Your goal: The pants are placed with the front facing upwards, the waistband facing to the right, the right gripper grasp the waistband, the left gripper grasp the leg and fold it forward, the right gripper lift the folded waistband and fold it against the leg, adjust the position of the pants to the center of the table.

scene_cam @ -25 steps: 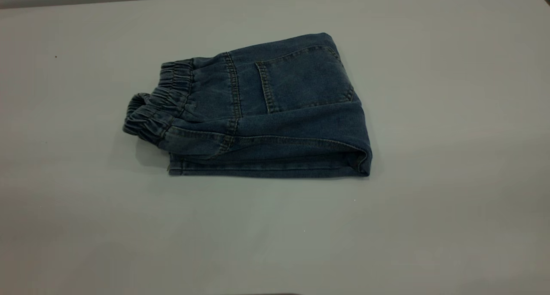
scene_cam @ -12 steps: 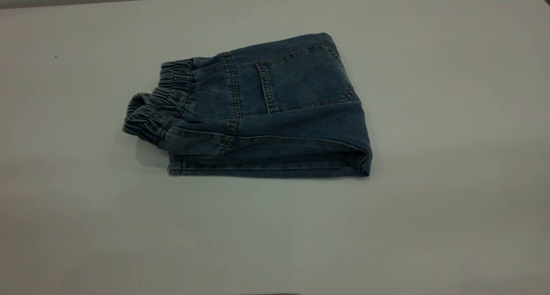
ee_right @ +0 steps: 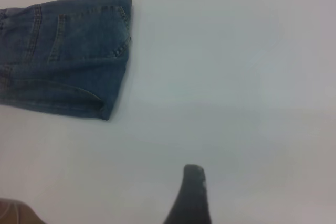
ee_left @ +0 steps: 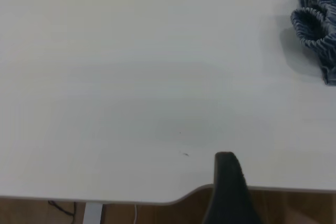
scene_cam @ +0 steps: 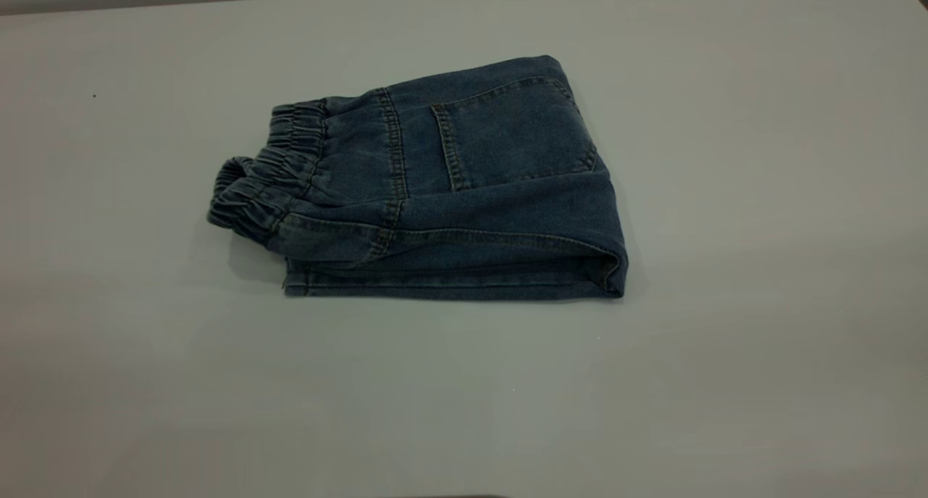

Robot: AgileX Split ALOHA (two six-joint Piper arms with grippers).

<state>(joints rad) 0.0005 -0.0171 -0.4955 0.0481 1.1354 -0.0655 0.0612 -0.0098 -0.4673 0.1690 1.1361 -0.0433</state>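
The pants (scene_cam: 464, 193) lie folded on the white table (scene_cam: 725, 353), dark back and pocket (scene_cam: 515, 135) facing up. Their ruffled waistband (scene_cam: 264, 172) points to the exterior view's left. No gripper shows in the exterior view. My left gripper (ee_left: 260, 195) hangs over the table's edge, far from the waistband (ee_left: 315, 24); only one black finger (ee_left: 227, 182) shows, with nothing beside it. My right gripper (ee_right: 236, 200) is also well clear of the pants (ee_right: 68, 51). A single finger (ee_right: 191, 195) is visible and holds nothing.
The table's near edge (ee_left: 131, 200) with a rounded notch runs by the left gripper, brown floor beyond it. Bare tabletop surrounds the pants on all sides.
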